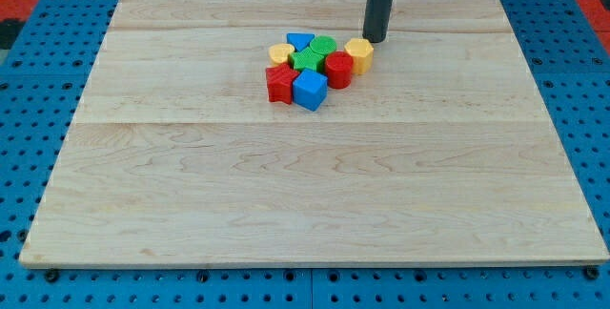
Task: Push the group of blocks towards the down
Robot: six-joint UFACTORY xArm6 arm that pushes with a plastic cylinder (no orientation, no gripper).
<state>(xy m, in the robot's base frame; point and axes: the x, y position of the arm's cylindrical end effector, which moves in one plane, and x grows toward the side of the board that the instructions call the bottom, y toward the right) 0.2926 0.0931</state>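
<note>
The dark rod comes down from the view's top, and my tip (374,40) — a bare end with nothing to grasp — rests on the pale wooden board (305,195), touching or just beside the yellow hexagonal block (359,54). The rest huddle to the tip's left and below — red cylinder (338,68), green round block (323,46), green star-shaped block (307,60), blue triangular block (299,41), yellow heart-shaped block (280,54), red star-shaped block (281,84) and blue cube (310,90) — all in the board's upper half.

Bright, even overhead light; sharp focus, soft short shadows under the blocks (313,69), no glare
</note>
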